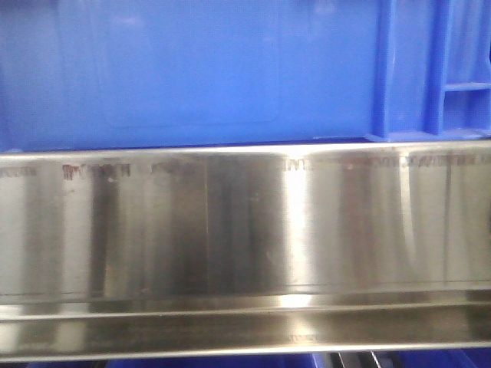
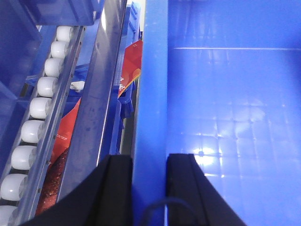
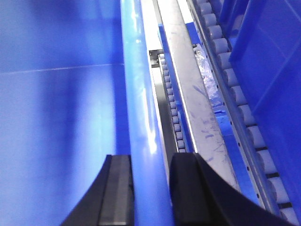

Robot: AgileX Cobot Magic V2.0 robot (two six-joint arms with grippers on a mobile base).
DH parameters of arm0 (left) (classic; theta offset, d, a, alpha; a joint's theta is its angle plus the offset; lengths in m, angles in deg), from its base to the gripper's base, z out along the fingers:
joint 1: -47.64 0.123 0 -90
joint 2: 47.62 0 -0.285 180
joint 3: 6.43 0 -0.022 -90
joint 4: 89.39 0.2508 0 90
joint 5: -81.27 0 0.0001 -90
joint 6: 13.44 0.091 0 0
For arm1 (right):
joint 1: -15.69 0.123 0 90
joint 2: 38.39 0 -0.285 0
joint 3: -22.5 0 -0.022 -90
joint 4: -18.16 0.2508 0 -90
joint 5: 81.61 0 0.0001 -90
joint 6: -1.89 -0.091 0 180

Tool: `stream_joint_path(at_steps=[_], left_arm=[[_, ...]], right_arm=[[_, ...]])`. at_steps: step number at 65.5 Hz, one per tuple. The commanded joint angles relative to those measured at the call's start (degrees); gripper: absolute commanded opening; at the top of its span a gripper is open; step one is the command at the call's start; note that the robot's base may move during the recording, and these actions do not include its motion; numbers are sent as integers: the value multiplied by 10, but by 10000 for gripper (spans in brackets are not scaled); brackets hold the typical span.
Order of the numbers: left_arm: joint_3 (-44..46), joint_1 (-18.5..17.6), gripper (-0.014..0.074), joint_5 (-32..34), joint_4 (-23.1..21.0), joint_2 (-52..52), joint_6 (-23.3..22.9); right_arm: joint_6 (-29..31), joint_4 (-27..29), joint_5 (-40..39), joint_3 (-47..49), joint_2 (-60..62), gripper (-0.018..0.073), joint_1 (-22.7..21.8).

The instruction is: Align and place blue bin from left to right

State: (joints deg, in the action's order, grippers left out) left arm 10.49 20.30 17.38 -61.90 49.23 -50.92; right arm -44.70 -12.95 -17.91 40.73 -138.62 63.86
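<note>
My left jaws grip one side wall of the blue bin (image 1: 192, 69), my right jaws the opposite wall. The bin shows directly above a steel rail (image 1: 245, 230). Flanking it: white rollers (image 2: 40, 108), a red packet (image 2: 133, 66), a neighbouring blue crate (image 3: 273, 70).

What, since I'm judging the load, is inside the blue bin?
Only bare blue floor and walls show inside the blue bin in both wrist views. The left claw and right claw hide bits by the rim.

Blue bin (image 1: 192, 69) — plain glossy mid-blue; steel rail (image 1: 230, 230) streaked silver-grey; rollers (image 2: 40, 106) white.
</note>
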Motion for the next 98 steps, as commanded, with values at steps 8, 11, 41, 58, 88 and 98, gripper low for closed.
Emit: stream_joint_path(at_steps=[8, 11, 41, 58, 88, 98], left_arm=[[7, -10, 249, 57, -30, -6, -6], [7, -10, 326, 56, -30, -6, -6], [51, -10, 483, 25, -30, -12, -6], [113, -10, -69, 0, -24, -12, -5], [113, -10, -111, 3, -90, -39, 30], [91, -27, -111, 41, -71, -69, 30]], right_arm=[[-4, 2, -70, 11, 7, 329, 10], [-4, 2, -67, 11, 10, 400, 10], [4, -7, -57, 11, 56, 304, 10], [58, -8, -64, 11, 79, -3, 10], [57, -11, -76, 11, 138, -78, 11], [103, -11, -72, 2, 161, -78, 13]])
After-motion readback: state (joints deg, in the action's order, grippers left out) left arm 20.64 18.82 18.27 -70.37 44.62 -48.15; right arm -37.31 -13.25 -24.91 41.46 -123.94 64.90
